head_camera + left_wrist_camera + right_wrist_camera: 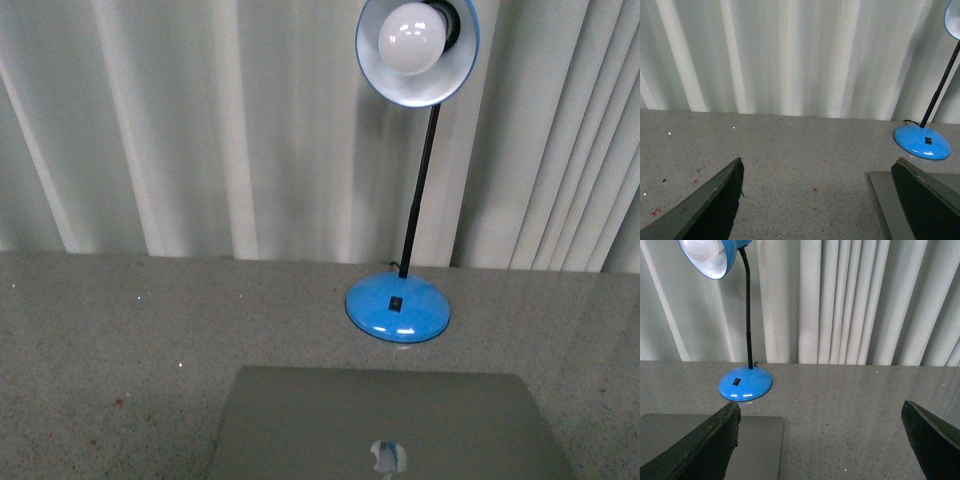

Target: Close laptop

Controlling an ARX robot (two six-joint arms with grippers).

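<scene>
There is one laptop (385, 425) on the grey speckled worktop (120, 330), near the robot's side, and the front view shows its silver lid with the apple logo facing up. The lid looks flat or almost flat, so I judge that the laptop is already closed or nearly closed, but its front edge is outside the picture and I cannot be sure. Its long axis runs from left to right across the robot. Behind it stands one blue desk lamp (398, 306) with a black neck and one white bulb, close to the back edge of the lid but not touching it. The left end effector (815, 200) has its two dark fingers far apart and holds nothing; the laptop corner lies beside its one finger, toward the lamp. The right end effector (822, 440) is also wide and empty, and the laptop lies under and beyond its finger on the lamp side. Both arms flank the laptop, and neither seems clearly nearer. Neither end effector touches the lid.
</scene>
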